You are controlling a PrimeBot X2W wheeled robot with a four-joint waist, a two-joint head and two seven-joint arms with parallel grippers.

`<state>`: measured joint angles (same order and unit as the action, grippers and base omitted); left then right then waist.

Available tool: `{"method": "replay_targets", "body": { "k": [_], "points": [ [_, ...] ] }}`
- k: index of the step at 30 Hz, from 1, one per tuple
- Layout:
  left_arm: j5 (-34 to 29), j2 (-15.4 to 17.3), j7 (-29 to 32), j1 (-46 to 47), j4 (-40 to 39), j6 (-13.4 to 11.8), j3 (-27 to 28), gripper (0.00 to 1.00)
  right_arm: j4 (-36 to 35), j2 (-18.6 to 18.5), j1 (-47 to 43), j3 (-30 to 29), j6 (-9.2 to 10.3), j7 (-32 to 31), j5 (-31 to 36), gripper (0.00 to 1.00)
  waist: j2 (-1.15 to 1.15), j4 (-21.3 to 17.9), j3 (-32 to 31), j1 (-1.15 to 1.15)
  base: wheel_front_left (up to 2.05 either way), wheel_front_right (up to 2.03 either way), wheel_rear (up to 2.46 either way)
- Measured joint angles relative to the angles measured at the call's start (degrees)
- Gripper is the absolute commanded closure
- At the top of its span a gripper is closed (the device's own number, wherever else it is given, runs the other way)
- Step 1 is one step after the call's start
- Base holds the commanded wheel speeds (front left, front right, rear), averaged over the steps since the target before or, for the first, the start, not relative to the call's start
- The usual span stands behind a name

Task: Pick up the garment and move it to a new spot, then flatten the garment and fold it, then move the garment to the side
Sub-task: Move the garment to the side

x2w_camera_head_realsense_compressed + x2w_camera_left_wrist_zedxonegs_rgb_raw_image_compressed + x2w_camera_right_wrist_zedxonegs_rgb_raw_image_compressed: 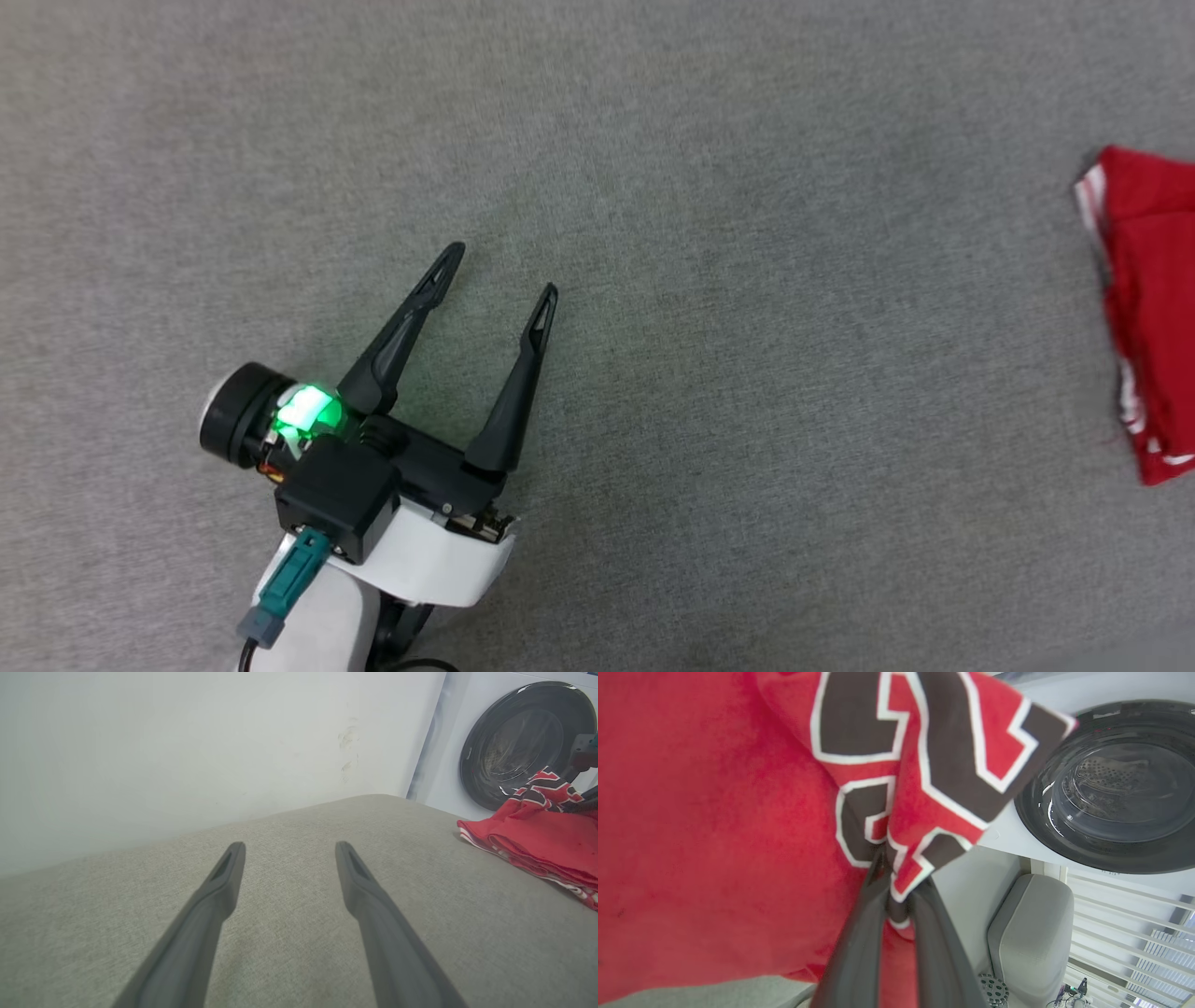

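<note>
Left gripper [501,271]: jaws wide, two tapered matte-black fingers over the grey woven surface [747,187]. Garment [1153,308]: red knit, bunched in soft folds, striped trim, at 3 o'clock in the head view. Right gripper [896,891]: jaws narrow, pinching a peak of black-lettered cloth. Round dark-glass washer door [518,742] behind.

Black, white-outlined lettering [952,765] on the garment [691,835] is too crumpled to read, seemingly block capitals.
</note>
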<state>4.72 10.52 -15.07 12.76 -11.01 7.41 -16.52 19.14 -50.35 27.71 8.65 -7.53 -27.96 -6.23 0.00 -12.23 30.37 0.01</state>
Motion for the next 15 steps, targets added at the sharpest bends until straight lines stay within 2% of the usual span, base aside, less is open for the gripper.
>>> {"method": "replay_targets", "body": {
  "k": [8, 15],
  "points": [
    [-0.10, 1.57, 0.00, 2.26, -1.63, 0.00, -0.58, 0.00, 11.09, 1.53, 4.69, -5.02, -0.01, 6.59, 2.83, 1.00, 0.00, 0.45, 5.79, 0.00, 0.00, 0.00, 0.00],
    [-0.45, 1.97, 0.00, 2.62, -1.25, 0.00, -0.04, 0.00, 16.29, 3.78, 7.36, -7.43, 0.00, 9.18, 5.48, 1.00, 0.00, 1.76, 7.07, 0.00, 0.00, 0.00, 0.00]
  ]
}}
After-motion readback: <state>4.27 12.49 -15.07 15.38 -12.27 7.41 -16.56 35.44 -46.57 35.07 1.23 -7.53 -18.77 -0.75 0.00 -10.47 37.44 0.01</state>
